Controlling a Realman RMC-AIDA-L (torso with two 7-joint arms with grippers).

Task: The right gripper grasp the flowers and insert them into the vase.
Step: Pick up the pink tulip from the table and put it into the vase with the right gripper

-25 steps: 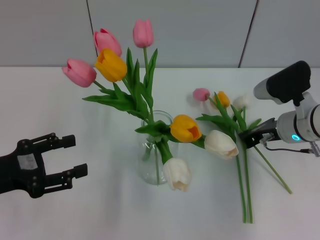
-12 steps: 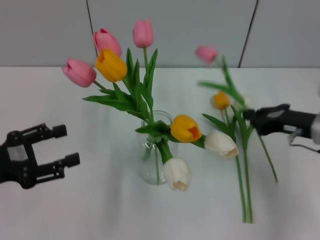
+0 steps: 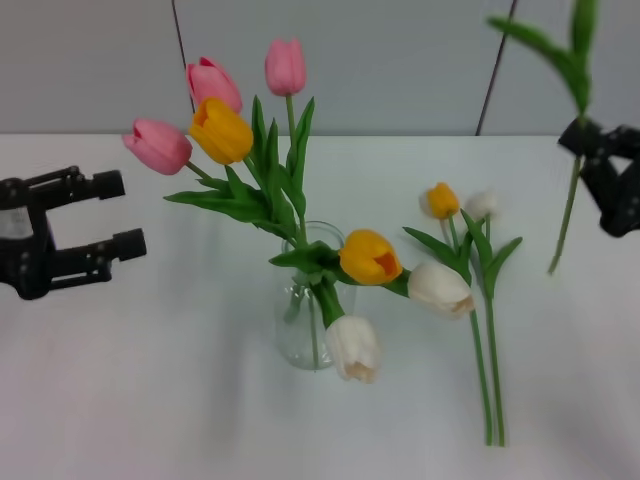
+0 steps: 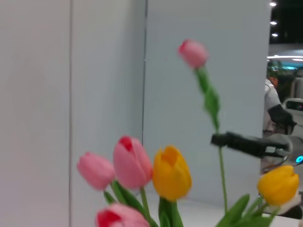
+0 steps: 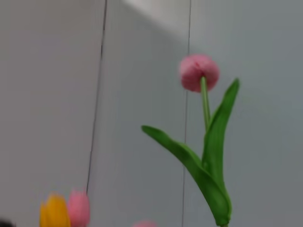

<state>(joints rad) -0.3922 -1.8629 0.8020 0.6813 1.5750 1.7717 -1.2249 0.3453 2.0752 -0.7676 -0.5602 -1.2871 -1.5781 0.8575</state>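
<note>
Task is partly complete. The vase [image 3: 312, 325] stands mid-tabletop [image 3: 150, 400] and already holds a full bunch of tulips: pink and yellow heads up high, a yellow and two white heads drooping over its right side. The right pincer [image 3: 610, 185], at the far right edge of the head view, is clenched on the stem of one pink tulip [image 5: 199, 72] and holds it upright, well above the tabletop; the stem tip hangs free below the pincer and the bud is out of the head view's top edge, visible in both wrist views. Two more flowers, an orange one [image 3: 439, 200] and a white one [image 3: 481, 205], lie flat on the tabletop to the right of the vase, stems pointing toward the near edge. These remain to be picked up.

Remaining work, as judged: carry the pink tulip leftward, lower its stem into the vase mouth, then fetch the other two.

Clearance: the air between pincer and vase is open, but the mouth is crowded with stems and leaves, and the drooping heads lean into the approach from the right. The left pincer [image 3: 85, 243] hovers released, well left of the vase and out of the way.
</note>
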